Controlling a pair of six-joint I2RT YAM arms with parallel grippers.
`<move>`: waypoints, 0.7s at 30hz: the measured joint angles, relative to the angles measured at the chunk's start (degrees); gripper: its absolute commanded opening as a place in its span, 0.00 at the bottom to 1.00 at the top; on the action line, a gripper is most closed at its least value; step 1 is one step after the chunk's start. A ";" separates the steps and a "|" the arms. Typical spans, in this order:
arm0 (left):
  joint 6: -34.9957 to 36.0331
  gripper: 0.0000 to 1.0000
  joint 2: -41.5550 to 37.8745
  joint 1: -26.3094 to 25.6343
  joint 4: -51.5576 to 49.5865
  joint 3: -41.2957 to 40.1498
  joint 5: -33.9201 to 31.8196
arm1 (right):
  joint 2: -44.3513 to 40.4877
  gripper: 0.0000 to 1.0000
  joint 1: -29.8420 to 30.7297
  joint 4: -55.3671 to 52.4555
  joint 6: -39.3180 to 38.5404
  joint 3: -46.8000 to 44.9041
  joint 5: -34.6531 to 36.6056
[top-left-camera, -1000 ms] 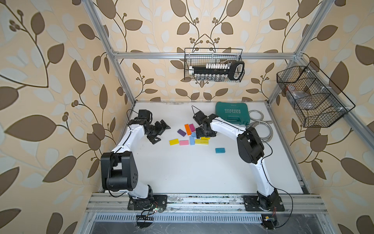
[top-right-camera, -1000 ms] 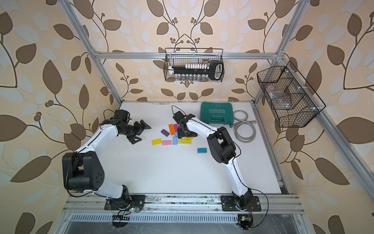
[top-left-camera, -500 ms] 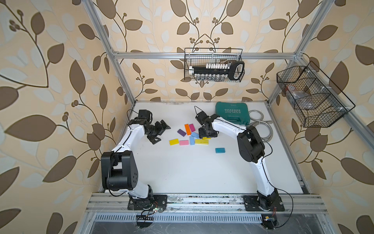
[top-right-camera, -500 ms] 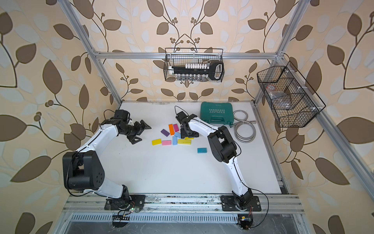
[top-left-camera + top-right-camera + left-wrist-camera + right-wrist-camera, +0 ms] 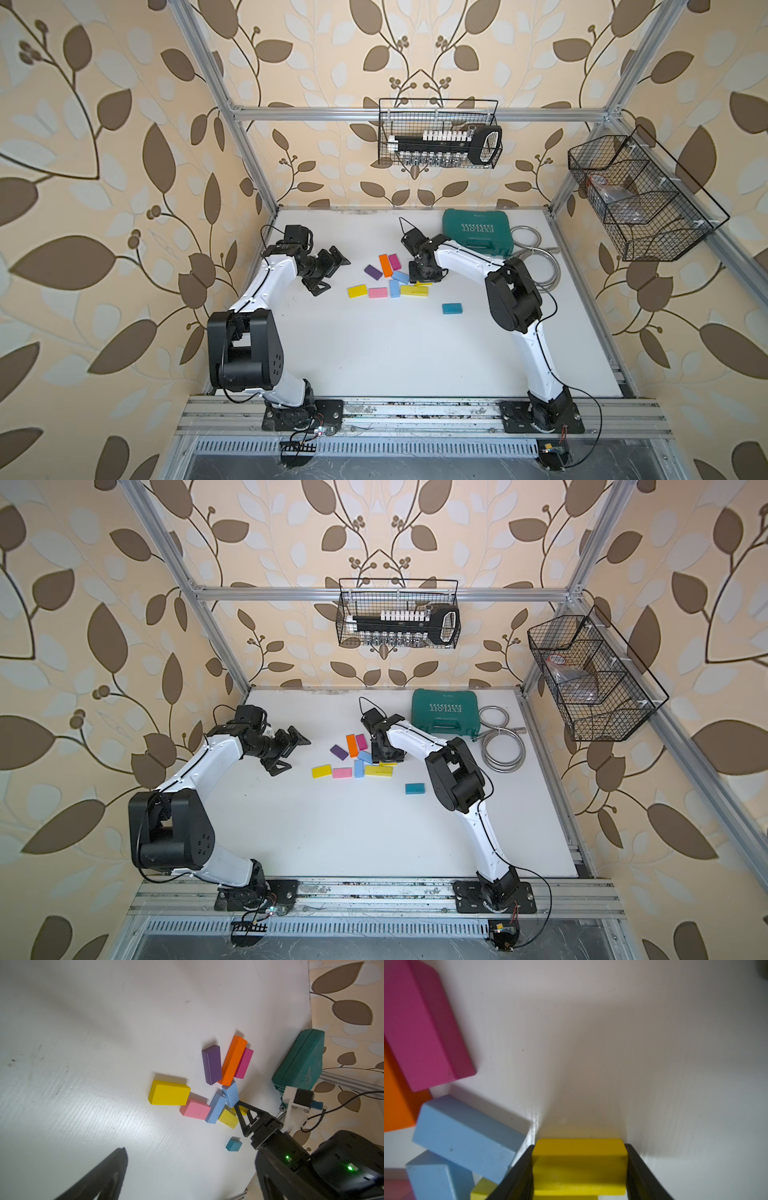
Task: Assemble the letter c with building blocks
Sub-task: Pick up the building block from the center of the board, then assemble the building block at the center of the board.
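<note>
Toward the table's (image 5: 374, 357) far edge the right gripper (image 5: 579, 1147) pinches a yellow block (image 5: 579, 1176) by its sides; lift straight up, clear of the blue block (image 5: 467, 1138) just beside, while the left gripper (image 5: 329, 272) hangs wide open.

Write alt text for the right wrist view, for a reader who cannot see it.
Close-up: the right gripper has its two black fingers against opposite sides of a yellow block, with the white table beyond. Beside it lie two light blue blocks, a magenta block and an orange block, crowded together.
</note>
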 measured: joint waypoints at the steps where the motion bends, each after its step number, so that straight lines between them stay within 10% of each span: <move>1: 0.00 0.99 0.00 0.00 -0.04 0.00 0.02 | -0.96 0.37 -0.13 0.35 0.04 -1.29 -0.09; 12: 0.02 0.99 -1.20 -0.50 -1.09 0.04 0.11 | -28.50 0.38 -9.18 5.70 0.26 -26.86 -0.59; 21: -0.04 0.99 -2.89 -2.51 -1.70 0.02 0.09 | -32.52 0.39 -15.91 7.13 -1.77 -42.05 -1.05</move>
